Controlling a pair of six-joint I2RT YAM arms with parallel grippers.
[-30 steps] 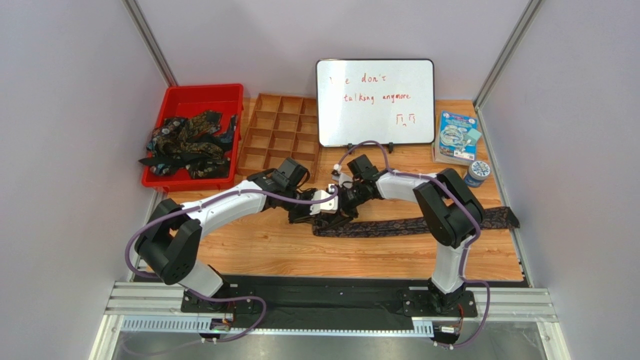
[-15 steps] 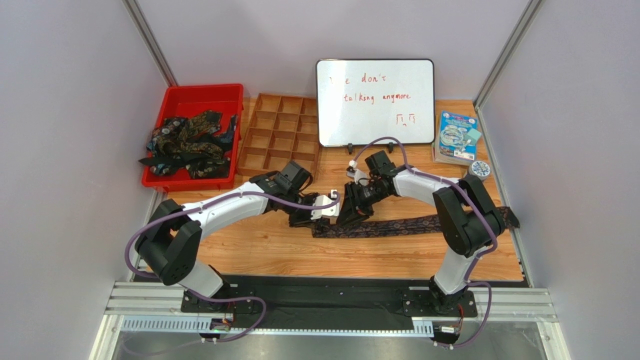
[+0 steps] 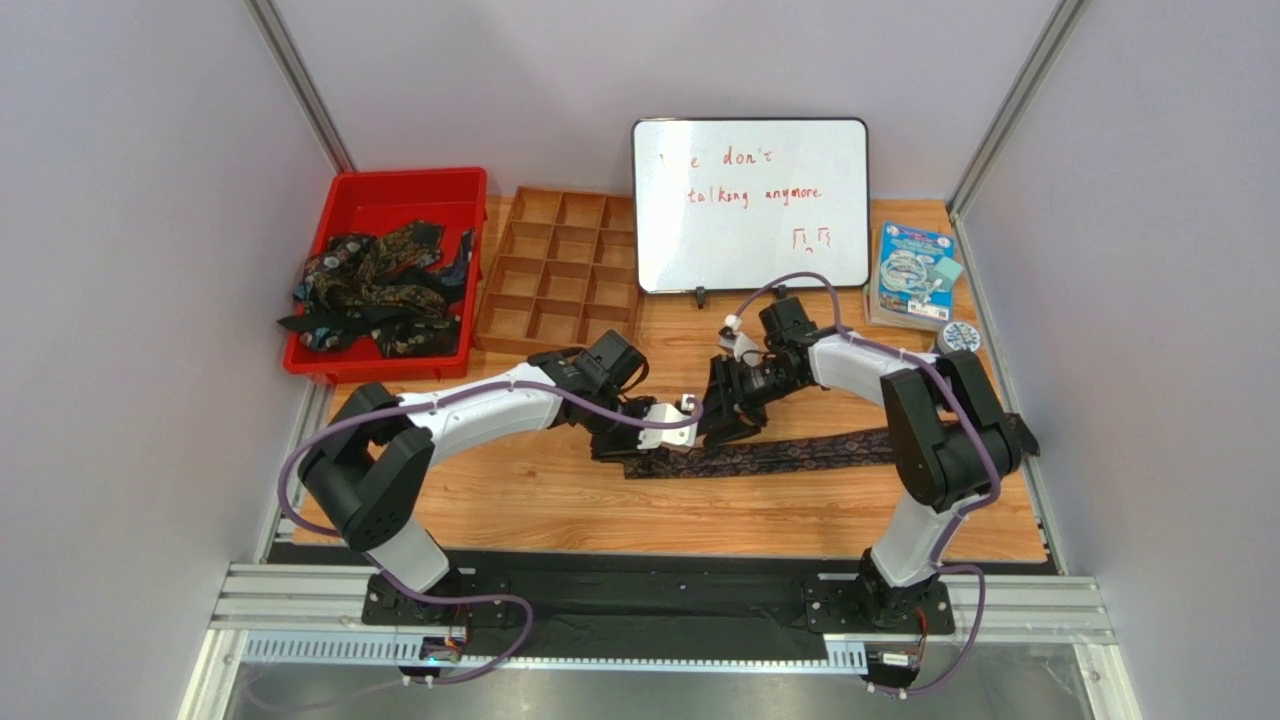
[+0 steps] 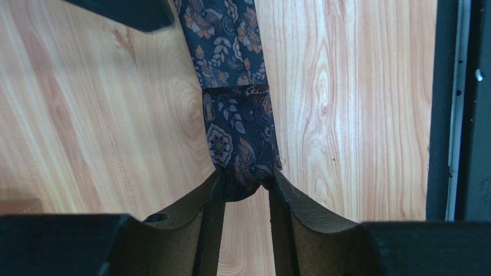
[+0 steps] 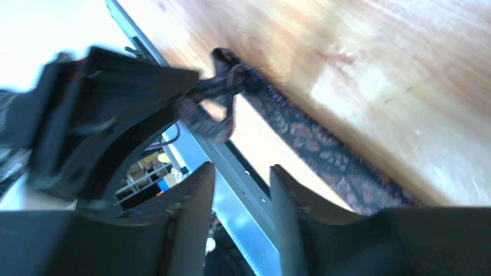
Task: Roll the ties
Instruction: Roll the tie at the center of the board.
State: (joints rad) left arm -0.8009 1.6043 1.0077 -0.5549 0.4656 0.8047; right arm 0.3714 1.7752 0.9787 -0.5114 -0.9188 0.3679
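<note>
Tabletop point(image 4: 346, 115) lies bare beside the tie point(image 4: 239, 121), its folded end pinched in left tool point(image 4: 245, 177); right tool point(image 5: 242, 171) parted, empty.

We look past the right gripper point(image 5: 242, 172), whose two dark fingers stand apart at the bottom edge with nothing between them; through the gap we see a silver rail point(image 5: 242, 215). Beyond, a dark patterned tie point(image 5: 323, 152) lies flat on the wooden table point(image 5: 374, 63), running slantwise from the lower right toward the upper left. There its end curls up into a small loop, which meets the tips of the left gripper point(image 5: 193, 103), a blurred black mass filling the left side.
</note>
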